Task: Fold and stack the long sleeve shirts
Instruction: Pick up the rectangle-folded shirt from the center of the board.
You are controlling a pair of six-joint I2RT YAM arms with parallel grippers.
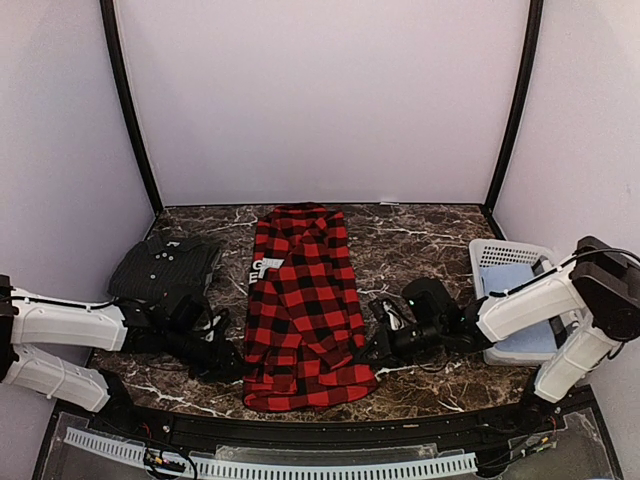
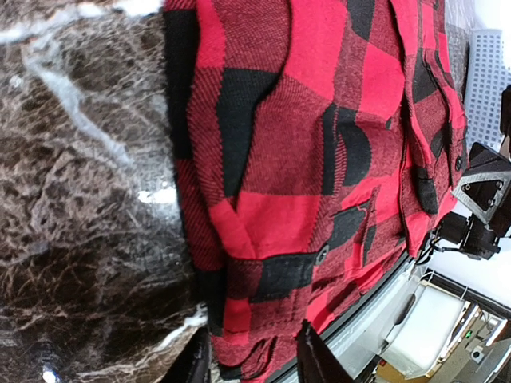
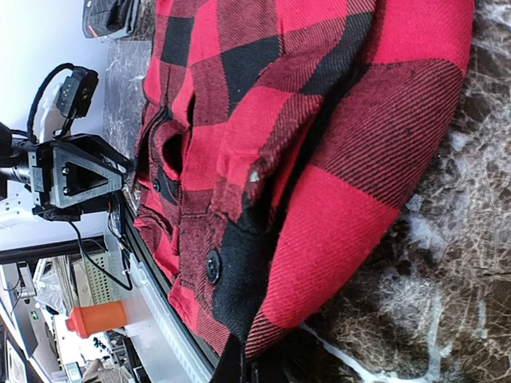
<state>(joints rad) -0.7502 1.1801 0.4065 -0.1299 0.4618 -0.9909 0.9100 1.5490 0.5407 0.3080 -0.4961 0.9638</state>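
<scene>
The red-and-black flannel shirt [image 1: 300, 310] lies lengthwise in the middle of the table, folded narrow, with white lettering on a black patch at its left edge. The dark charcoal striped shirt [image 1: 165, 268] lies folded at the back left. My left gripper [image 1: 226, 362] is at the flannel's near left edge; in the left wrist view its fingers [image 2: 315, 359] stand apart with the flannel's hem corner [image 2: 255, 351] between them. My right gripper [image 1: 372, 346] is at the flannel's near right edge; in the right wrist view [image 3: 251, 369] it is pinched on the flannel's folded edge [image 3: 319, 239].
A white slatted basket [image 1: 500, 255] holding a light blue item stands at the right, behind my right arm. The table is dark marble with a black rail along its near edge [image 1: 320, 425]. Walls close in the back and both sides.
</scene>
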